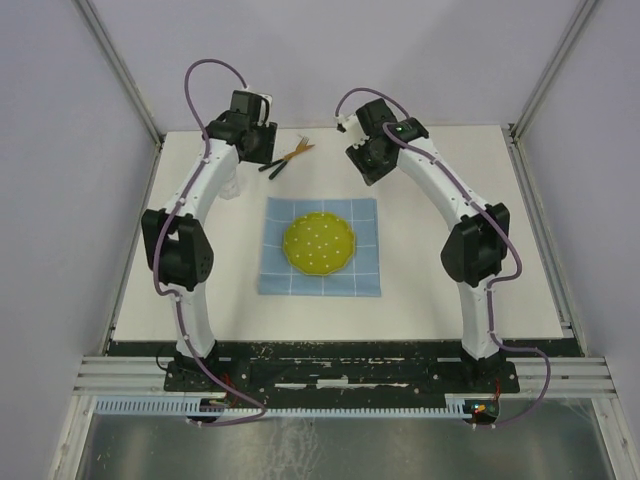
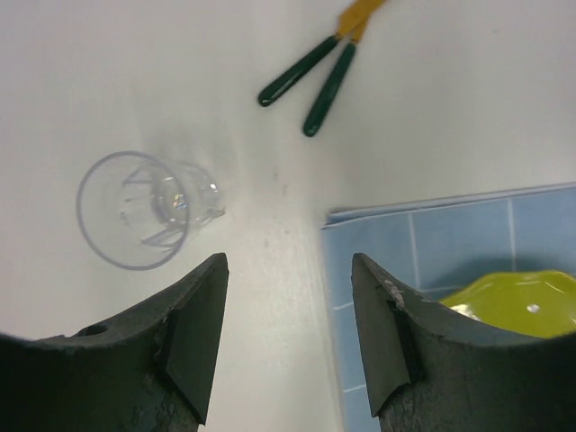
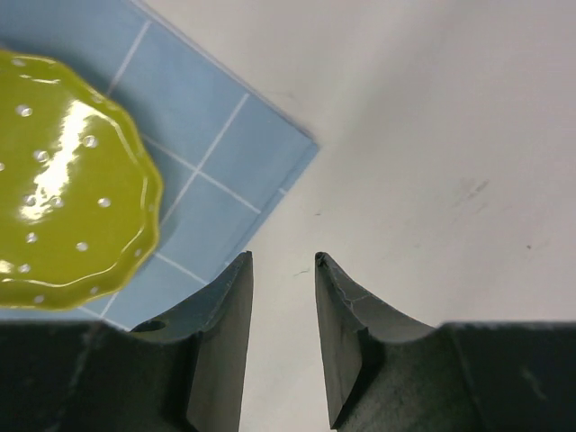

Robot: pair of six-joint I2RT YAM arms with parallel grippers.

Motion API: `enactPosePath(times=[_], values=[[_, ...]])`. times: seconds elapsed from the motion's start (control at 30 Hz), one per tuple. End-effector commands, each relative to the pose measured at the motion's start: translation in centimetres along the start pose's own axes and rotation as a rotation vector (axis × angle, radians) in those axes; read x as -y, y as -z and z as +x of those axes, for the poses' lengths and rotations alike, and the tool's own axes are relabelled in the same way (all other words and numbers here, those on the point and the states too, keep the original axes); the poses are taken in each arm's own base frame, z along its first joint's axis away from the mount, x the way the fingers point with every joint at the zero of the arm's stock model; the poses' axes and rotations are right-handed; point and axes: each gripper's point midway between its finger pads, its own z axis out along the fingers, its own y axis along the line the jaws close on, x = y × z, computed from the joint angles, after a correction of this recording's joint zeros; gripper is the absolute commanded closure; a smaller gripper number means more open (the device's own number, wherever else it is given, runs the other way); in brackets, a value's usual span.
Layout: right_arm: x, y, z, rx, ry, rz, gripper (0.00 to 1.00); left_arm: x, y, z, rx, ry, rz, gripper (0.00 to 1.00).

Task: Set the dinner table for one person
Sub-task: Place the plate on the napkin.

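The off-white dinner table [image 1: 420,300] carries a light-blue gridded cloth [image 1: 320,280] with a yellow-green dotted plate [image 1: 319,243] on it. Behind the cloth lie two green-handled utensils [image 1: 288,157] with yellow upper parts. A clear glass [image 2: 144,209] rests on the bare table to the left of the cloth. My left gripper [image 2: 288,261] hovers open between the glass and the cloth's corner [image 2: 432,243], holding nothing. My right gripper [image 3: 282,257] is open and empty above the bare table, just off the cloth's far right corner [image 3: 270,153].
White walls and metal frame rails [image 1: 125,70] enclose the table on three sides. The utensils' handles [image 2: 306,81] lie just beyond the left gripper. The plate's rim [image 3: 135,225] sits to the left of the right gripper.
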Motion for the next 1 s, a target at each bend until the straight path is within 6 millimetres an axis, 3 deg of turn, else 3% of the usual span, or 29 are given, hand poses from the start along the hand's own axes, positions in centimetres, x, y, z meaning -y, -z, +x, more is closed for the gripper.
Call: enactPosePath(times=[0.0,0.17,0.37,0.5,0.67,0.83,0.97], values=[[2.5,-0.7,-1.6,0.037,0.000,0.109,0.60,-4.8,0.8,-0.9,0.037,-0.015,-0.140,0.37],[3.8,-0.2,-0.6,0.028,-0.023,0.132,0.60,-8.6,-0.4,1.2,-0.024,0.051,-0.183,0.40],[6.4,1.4,2.9,0.002,-0.060,0.155,0.60,-12.1,-1.7,1.6,-0.032,0.076,-0.255,0.40],[8.7,3.3,8.0,-0.075,-0.108,0.183,0.60,-13.8,-3.5,2.6,-0.089,0.114,-0.258,0.44],[13.0,7.7,16.4,-0.139,-0.232,0.255,0.60,-14.9,-4.4,2.6,-0.072,0.120,-0.274,0.48],[14.3,12.7,23.8,-0.248,-0.296,0.266,0.60,-16.0,-5.4,2.4,-0.073,0.126,-0.315,0.49],[14.8,15.8,26.9,-0.222,-0.351,0.316,0.59,-16.1,-6.6,2.5,-0.074,0.127,-0.302,0.50]])
